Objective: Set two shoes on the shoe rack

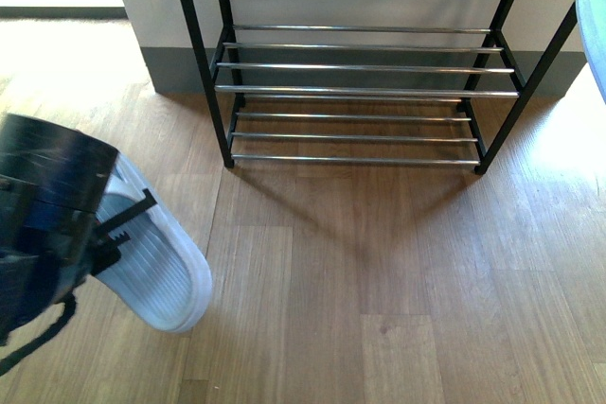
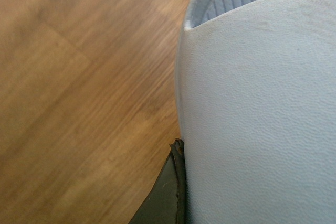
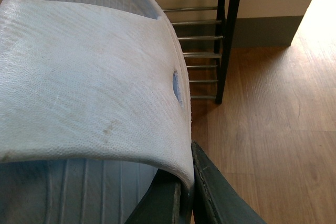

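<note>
**Desk:** Front view first: what's the left arm got?

**Me:** My left gripper [image 1: 121,229] is clamped on one slide [image 1: 161,272], ribbed face toward the camera. It's low at the left over the wood floor [image 1: 379,272], well short of the shoe rack [image 1: 365,92].

**Desk:** And the right?

**Me:** On the right wrist view, my right gripper [image 3: 186,198] has the other slide [image 3: 89,77] pinched by its strap edge between the dark fingers [image 3: 215,203]. That slide is near the rack's black side post.
</note>
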Robot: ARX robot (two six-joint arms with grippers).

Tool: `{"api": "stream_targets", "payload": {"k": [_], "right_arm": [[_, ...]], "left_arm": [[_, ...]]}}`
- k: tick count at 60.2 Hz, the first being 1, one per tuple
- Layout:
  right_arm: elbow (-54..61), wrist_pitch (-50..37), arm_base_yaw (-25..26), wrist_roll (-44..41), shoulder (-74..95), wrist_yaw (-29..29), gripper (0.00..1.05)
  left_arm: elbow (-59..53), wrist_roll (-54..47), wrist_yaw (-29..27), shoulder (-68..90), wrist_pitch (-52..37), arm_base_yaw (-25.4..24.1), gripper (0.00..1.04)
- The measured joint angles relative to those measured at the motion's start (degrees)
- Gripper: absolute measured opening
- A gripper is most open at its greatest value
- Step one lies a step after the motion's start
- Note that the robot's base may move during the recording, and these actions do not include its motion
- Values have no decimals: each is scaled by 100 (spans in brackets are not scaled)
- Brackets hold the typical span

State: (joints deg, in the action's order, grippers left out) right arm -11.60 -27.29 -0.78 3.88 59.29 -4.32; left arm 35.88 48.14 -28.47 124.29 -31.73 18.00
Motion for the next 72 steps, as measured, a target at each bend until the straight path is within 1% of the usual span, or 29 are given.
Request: {"api": "stream_targets", "payload": {"k": [2,6,10,13,18,21,25,30,34,39,44,48,55,72], "right_arm": [[0,0,0,0,0,0,2],[0,0,0,0,0,0,2],[0,0,0,0,0,0,2],[0,0,0,0,0,0,2],[0,0,0,0,0,0,2],[0,0,0,0,0,0,2],[0,0,0,0,0,0,2],[0,0,0,0,0,0,2],[0,0,0,0,0,0,2],[0,0,0,0,0,0,2],[0,0,0,0,0,0,2],[0,0,0,0,0,0,2],[0,0,0,0,0,-2,2],[0,0,0,0,0,0,2]], "left_arm": [[-210,-214,-81,-369,-42,37,2],[-785,-1123,-448,-1419,-149,142,2],[-1366,-2015,-713,-2625,-48,155,2],[-1700,-2712,-789,-3536,240,111,2],[-1978,-3370,-866,-4634,815,74,2],[-2052,-3565,-863,-5121,1119,68,2],[-2109,-4026,-896,-6118,1803,70,2],[-2090,-4345,-890,-7123,2549,72,2],[-1954,-4715,-925,-8507,3746,109,2],[-1733,-5007,-925,-9663,4872,131,2],[-1661,-5075,-901,-10168,5434,70,2],[-1657,-5141,-739,-10474,5740,-120,2],[-1657,-5169,-688,-10524,5799,-289,2],[-1657,-5198,-627,-10528,5801,-304,2]]}}
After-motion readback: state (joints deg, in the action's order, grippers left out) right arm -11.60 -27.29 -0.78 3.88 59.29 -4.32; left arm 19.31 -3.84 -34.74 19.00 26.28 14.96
